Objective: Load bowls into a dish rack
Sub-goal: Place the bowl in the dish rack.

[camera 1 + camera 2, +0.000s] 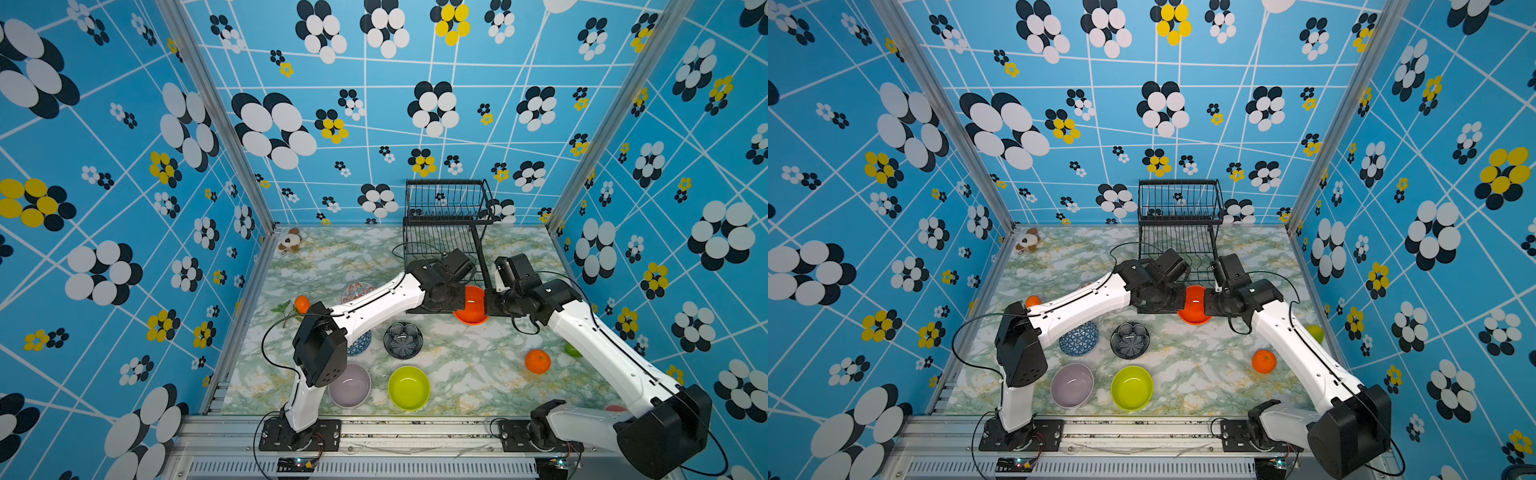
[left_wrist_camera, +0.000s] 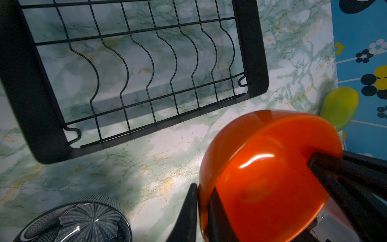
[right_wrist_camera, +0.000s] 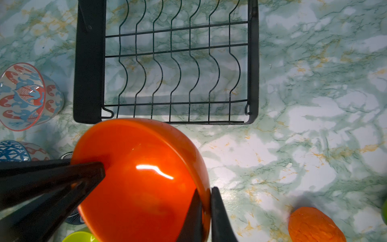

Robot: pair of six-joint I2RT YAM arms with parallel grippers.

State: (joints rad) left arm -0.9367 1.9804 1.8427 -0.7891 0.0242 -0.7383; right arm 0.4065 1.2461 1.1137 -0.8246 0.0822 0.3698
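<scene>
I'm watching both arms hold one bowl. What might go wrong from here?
The left gripper and right gripper each pinch the orange bowl only by its thin rim, on opposite sides; if either lets go, it may swing or slip. The tilted bowl is close to the dish rack and could knock it.

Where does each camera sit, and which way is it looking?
Top views: high in front, looking down on table, dish rack, left arm and right arm.
Left wrist: on the left arm, looking past left fingers at the orange bowl.
Right wrist: on the right arm, past right fingers at that bowl.
Shared: all show orange bowl and dish rack.
</scene>
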